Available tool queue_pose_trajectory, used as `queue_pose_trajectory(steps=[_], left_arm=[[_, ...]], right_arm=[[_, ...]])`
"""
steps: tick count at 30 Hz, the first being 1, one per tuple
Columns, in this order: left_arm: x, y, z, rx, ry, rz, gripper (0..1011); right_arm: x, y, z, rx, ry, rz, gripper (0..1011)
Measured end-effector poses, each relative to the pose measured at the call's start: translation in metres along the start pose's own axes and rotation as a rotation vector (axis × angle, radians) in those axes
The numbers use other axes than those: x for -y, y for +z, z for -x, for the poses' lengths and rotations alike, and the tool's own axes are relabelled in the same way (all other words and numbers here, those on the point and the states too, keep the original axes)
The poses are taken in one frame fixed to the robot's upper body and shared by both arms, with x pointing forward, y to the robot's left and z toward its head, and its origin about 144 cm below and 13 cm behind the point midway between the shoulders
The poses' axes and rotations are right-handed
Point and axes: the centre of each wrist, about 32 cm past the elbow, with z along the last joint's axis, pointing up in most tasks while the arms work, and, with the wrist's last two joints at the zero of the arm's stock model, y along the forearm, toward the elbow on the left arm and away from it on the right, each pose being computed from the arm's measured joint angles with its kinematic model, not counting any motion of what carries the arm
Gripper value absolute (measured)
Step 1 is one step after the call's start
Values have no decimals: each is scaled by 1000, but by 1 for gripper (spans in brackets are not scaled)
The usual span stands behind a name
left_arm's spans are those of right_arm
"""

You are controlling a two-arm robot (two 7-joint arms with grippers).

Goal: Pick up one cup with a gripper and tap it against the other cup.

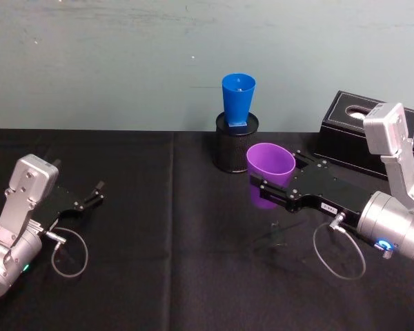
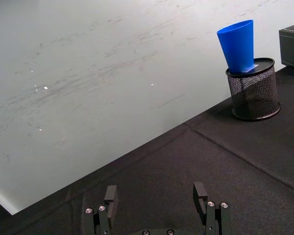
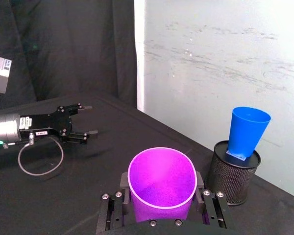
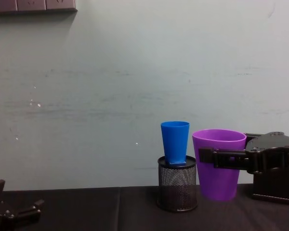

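**Purple cup held in right pincer, short of the blue cup**

Right pincer [image 1: 265, 190] [image 3: 161, 196] [image 4: 219, 158]: slim black fingers clamped on the purple cup [image 1: 270, 162] [image 3: 161, 178] [image 4: 218, 179], one to each side of its wall below the rim. Cup upright, mouth up, held clear of the table [image 1: 159, 276]; its shadow lies on the black cloth underneath. The arm comes in from the robot's right.

Blue cup [image 1: 238, 100] [image 2: 237, 44] [image 3: 246, 129] [image 4: 175, 142]: stands mouth up with its foot on the closed top of the black mesh pen holder [image 1: 233, 148] [image 2: 254, 90] [image 3: 232, 178] [image 4: 177, 190], leaning slightly in the head view. The holder sits near the back edge of the table, about mid-width.

In the chest view a narrow gap shows between the two cups: near, not touching. The purple cup hangs just to the holder's right and a little nearer the robot.

A black box [image 1: 345, 131] lies at the far right of the table, behind the right arm.

Left pincer [image 1: 96, 193] [image 2: 155, 196] [image 3: 90, 120]: fingers apart, holding nothing, low over the cloth at the left side of the table, well apart from both cups.
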Motion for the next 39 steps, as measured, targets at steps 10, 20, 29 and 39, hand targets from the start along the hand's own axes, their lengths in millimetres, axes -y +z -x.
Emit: queue_pose_trajectory(steps=[10, 20, 29, 39], left_arm=[[0, 0, 0, 0, 0, 0, 1011], [0, 0, 0, 0, 0, 0, 1011], [0, 0, 0, 0, 0, 0, 1011], [0, 0, 0, 0, 0, 0, 1011]], right_arm=[[0, 0, 0, 1, 1, 0, 729], [0, 0, 0, 1, 1, 0, 729], [-6, 3, -2, -5, 7, -1, 729], [-23, 17, -18, -35, 17, -15, 729]])
